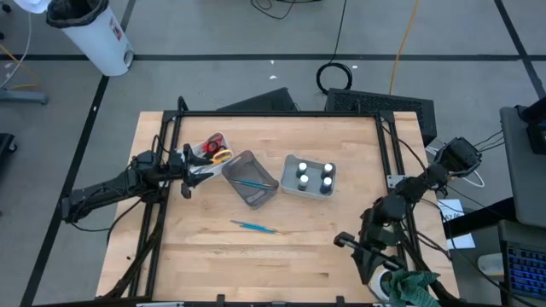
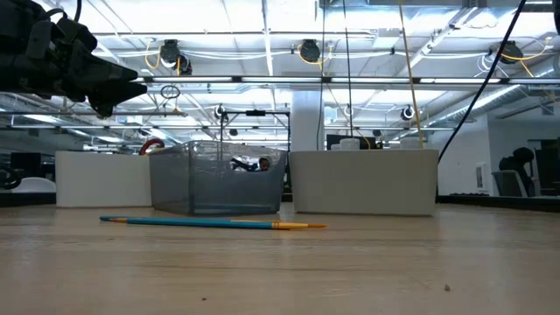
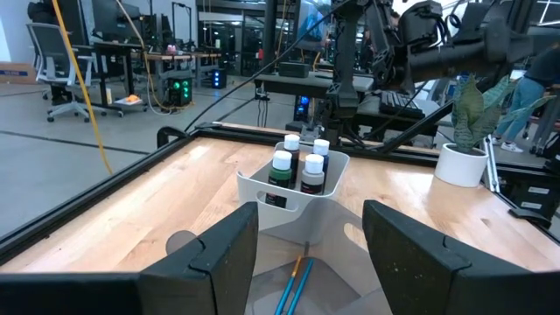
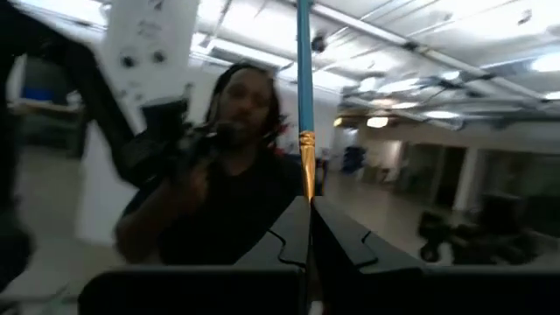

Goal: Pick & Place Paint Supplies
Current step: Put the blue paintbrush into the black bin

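The left gripper [image 3: 311, 249] hangs half open and empty over the white box of scissors, left of the grey mesh bin [image 1: 250, 178] with two teal brushes [image 3: 293, 284] inside. The right gripper [image 4: 310, 229] is pinched shut on a thin teal brush [image 4: 304, 70]. Two teal brushes lie loose together on the wooden table [image 1: 205, 256]. Best carry the held one squarely above the bin before letting go. No readable labels.
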Available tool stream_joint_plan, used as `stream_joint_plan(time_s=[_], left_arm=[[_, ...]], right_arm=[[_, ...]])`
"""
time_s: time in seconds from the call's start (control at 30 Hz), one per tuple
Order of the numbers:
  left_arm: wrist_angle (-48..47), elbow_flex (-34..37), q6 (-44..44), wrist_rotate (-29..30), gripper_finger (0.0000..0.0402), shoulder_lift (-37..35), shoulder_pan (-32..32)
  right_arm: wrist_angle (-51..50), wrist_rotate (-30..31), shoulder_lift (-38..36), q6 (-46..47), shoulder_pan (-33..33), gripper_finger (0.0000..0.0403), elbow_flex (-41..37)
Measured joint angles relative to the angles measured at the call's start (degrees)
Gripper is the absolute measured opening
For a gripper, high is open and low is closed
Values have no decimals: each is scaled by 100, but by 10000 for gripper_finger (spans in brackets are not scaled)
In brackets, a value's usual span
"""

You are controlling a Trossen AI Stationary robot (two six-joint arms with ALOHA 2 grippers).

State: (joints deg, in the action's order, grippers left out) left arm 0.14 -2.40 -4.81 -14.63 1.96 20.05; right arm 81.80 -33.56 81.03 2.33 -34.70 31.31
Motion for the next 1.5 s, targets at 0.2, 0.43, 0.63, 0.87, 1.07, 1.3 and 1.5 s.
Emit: stream_joint_plan(time_s=[0.2, 0.43, 0.63, 0.87, 1.07, 1.3, 1.5], left_arm=[[0, 0, -1, -1, 214, 1, 0], [0, 1, 4, -2, 214, 2, 0], [0, -1, 4, -2, 214, 2, 0], [0, 0, 3, -1, 214, 0, 0], [0, 1, 2, -2, 214, 2, 0], [2, 1, -1, 0, 214, 2, 0], [2, 1, -2, -1, 214, 0, -1]], right_arm=[[-276, -689, 0, 0, 59, 0, 0], [-297, -352, 0, 2, 59, 0, 0], [-310, 1508, 0, -1, 59, 0, 0], [-423, 3132, 0, -15, 61, 0, 0], [-795, 4565, 0, 7, 61, 0, 0], [-1936, 6513, 0, 516, 207, 0, 0], [-3567, 6500, 0, 1628, 682, 0, 165]])
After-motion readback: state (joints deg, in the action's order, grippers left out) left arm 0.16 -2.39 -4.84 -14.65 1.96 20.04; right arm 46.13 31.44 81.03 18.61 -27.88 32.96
